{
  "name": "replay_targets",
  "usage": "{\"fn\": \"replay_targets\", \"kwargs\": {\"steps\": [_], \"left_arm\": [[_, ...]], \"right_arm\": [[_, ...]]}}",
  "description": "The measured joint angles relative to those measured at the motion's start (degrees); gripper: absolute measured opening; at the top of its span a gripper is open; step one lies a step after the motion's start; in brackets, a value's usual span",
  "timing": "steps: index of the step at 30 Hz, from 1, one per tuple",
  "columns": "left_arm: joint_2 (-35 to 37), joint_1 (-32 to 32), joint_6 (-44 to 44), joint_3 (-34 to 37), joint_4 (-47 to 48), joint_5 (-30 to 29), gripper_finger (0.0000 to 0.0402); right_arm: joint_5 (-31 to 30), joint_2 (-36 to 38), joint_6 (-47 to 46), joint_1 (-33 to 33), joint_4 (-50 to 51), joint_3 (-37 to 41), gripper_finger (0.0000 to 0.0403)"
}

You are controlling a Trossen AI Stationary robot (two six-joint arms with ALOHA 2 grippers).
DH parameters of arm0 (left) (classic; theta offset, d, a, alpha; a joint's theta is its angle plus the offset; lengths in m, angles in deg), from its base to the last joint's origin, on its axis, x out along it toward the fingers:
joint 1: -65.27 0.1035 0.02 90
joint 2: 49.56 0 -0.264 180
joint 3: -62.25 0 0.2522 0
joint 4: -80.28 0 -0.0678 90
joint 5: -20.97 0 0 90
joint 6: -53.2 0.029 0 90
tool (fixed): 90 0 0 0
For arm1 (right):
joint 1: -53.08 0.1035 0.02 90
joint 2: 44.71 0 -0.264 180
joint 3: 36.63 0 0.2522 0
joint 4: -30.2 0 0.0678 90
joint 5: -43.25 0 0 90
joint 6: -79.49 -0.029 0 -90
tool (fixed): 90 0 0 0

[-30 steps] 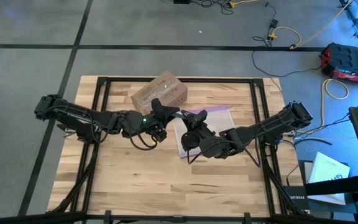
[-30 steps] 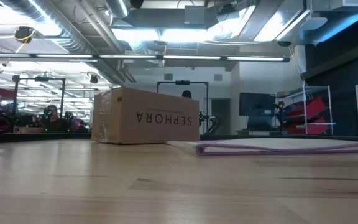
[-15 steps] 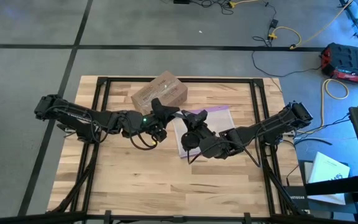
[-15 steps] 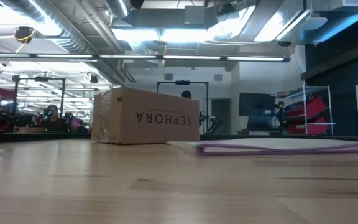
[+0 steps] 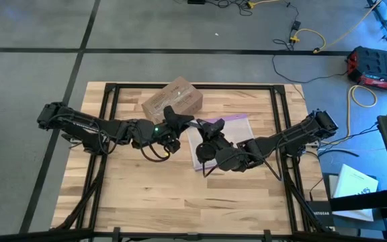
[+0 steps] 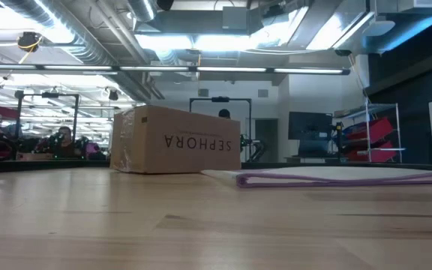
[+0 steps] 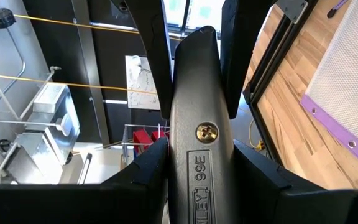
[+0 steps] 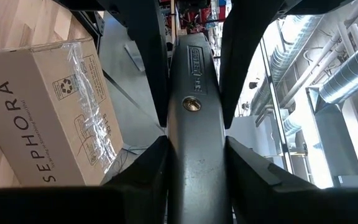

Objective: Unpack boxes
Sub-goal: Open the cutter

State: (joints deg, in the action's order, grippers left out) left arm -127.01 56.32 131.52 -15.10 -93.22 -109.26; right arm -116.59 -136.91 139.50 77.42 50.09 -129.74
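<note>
Brown cardboard box (image 5: 172, 99), tape-glossy, lies just beyond both grippers; left gripper (image 5: 174, 126) and right gripper (image 5: 210, 132) both clench the same grey metal knife-like tool (image 7: 199, 134)

We see a clear plastic bag (image 5: 222, 138) with a purple edge lying flat on the wooden table (image 5: 146, 191). Beyond the table, a red case (image 5: 376, 67) and yellow cable (image 5: 334, 35) rest on the grey floor.
</note>
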Motion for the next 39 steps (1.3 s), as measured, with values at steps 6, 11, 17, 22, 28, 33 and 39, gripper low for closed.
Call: {"fn": "replay_targets", "kwargs": {"steps": [6,11,17,22,28,33,39], "left_arm": [[0.0,0.02,-0.08,0.0,0.02,0.0,0.0124],[0.0,0.33,-0.09,0.0,0.02,0.0,0.0124],[0.0,0.85,0.13,-0.01,-0.02,0.07,0.0124],[0.0,0.87,0.15,0.0,0.0,0.04,0.0124],[0.0,0.9,0.54,0.0,0.0,0.04,0.0124],[0.0,0.92,0.52,0.0,0.02,0.02,0.0124],[0.0,1.26,0.54,-0.01,-0.07,0.02,0.0124]], "right_arm": [[-0.11,0.0,-0.2,0.0,0.03,0.0,0.0106],[-0.27,0.0,-0.24,0.0,0.0,0.0,0.0106],[-0.44,0.0,-0.24,0.0,0.0,0.0,0.0106],[-0.48,0.0,-0.24,0.0,0.0,0.0,0.0106],[-0.61,0.02,-0.2,0.0,0.03,0.01,0.0106],[-0.68,0.02,-0.17,0.0,0.03,0.02,0.0106],[-0.7,0.07,0.24,0.0,0.61,-0.5,0.0106]]}}
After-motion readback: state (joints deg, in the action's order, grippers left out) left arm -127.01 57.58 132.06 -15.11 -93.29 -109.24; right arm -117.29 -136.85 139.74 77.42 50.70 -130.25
